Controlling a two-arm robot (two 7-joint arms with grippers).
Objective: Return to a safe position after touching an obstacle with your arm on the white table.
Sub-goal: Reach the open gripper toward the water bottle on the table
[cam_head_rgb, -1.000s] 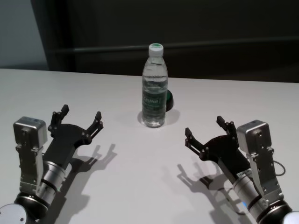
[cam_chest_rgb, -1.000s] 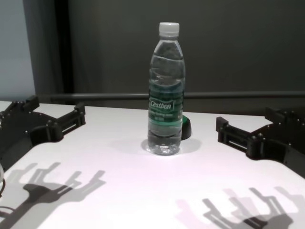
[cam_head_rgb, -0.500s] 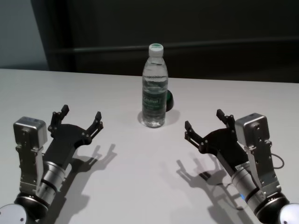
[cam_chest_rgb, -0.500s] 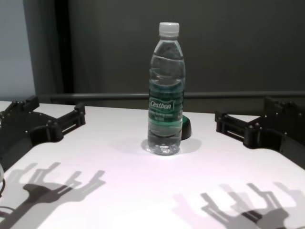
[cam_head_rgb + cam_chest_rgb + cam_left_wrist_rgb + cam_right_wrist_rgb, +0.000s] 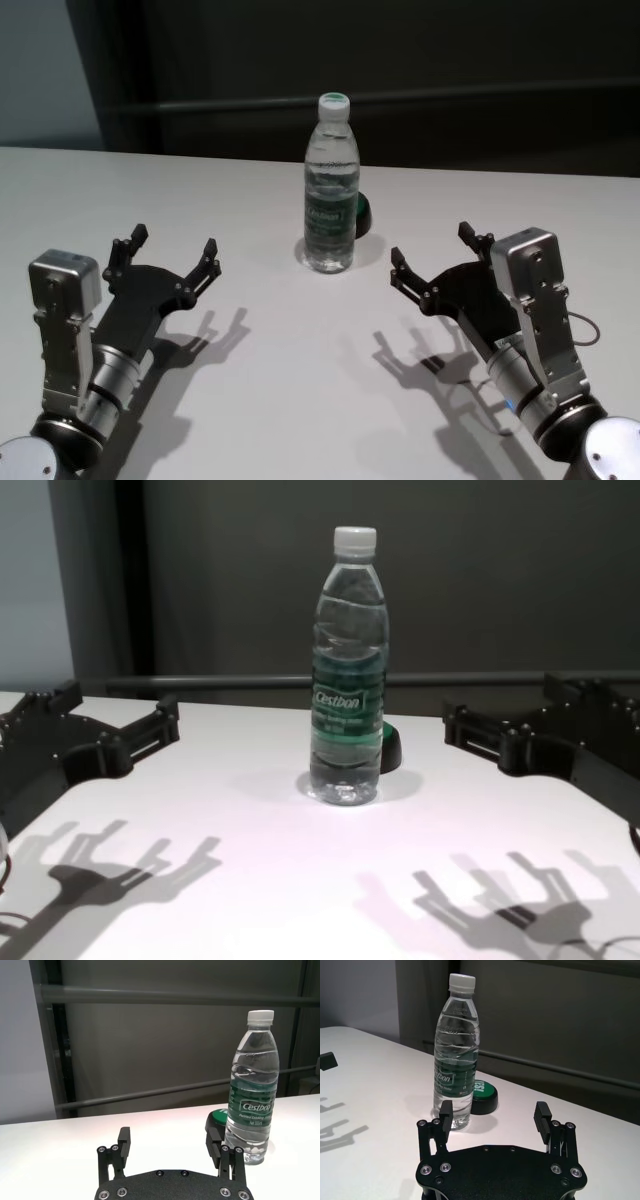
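The setting reads as a robot test lab rather than a home or shop. A plain white table (image 5: pixel 200 200) carries only a water bottle (image 5: pixel 330 190) and a green-topped round black button (image 5: pixel 484 1096), and stands before a bare dark grey wall panel (image 5: pixel 150 1035) crossed by horizontal rails (image 5: pixel 150 996). No furnishings or household goods appear.

A low round black object with a green top (image 5: pixel 484 1095) — dark wall panels behind.
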